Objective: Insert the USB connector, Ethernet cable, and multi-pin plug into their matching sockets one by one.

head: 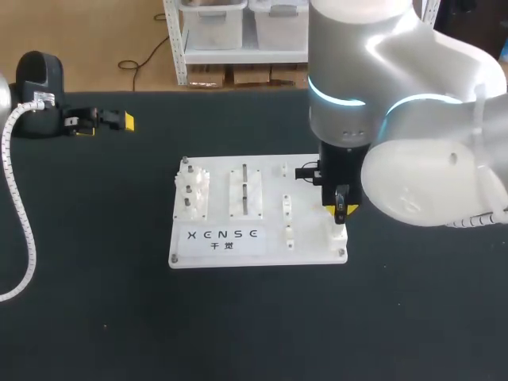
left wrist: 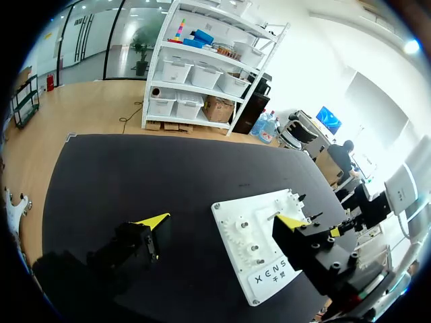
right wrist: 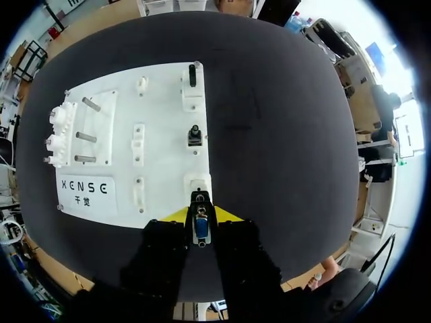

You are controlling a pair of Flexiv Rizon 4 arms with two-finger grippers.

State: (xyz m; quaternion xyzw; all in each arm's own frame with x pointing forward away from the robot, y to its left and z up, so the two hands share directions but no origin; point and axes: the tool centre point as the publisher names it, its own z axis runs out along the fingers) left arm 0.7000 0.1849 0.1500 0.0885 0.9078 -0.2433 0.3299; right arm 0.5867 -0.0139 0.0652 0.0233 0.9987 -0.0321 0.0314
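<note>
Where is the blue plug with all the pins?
The multi-pin plug is held in the right gripper, over the white board's near right corner in the head view.

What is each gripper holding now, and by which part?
The right gripper holds the plug by its two sides. The left gripper is open and holds nothing.

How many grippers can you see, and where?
2. Left gripper: far left of the table, off the white board. Right gripper: over the board's near right corner, holding the multi-pin plug.
</note>
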